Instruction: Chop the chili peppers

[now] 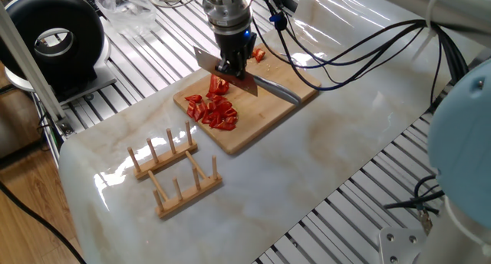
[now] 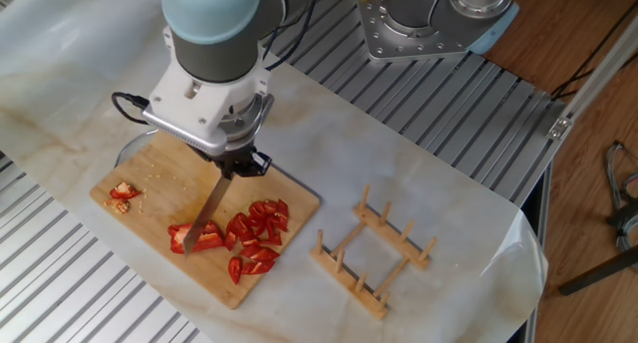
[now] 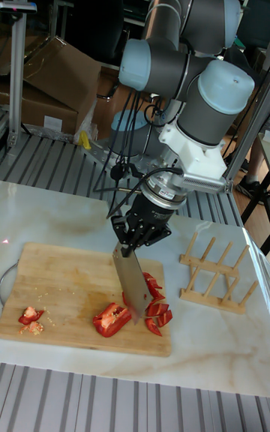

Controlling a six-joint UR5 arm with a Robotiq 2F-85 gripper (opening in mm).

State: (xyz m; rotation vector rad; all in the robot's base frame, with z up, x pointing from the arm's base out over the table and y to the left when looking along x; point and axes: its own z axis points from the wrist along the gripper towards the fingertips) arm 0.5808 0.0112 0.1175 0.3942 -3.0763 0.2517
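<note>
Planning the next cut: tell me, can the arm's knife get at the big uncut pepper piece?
Probably yes: the knife already stands at the big pepper piece, and nothing on the cutting board blocks it.

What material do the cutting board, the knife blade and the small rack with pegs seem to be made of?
Cutting board: light wood, probably bamboo, matte, with visible grain strips.
Knife blade: grey metal, likely steel, with a dull sheen; the end effector grips it by the spine, near the handle.
Rack with pegs: pale unpainted wood, with dowel-like pegs.
Table top: glossy and marble-patterned, with bright reflections; whether real stone or a film I cannot tell.
</note>
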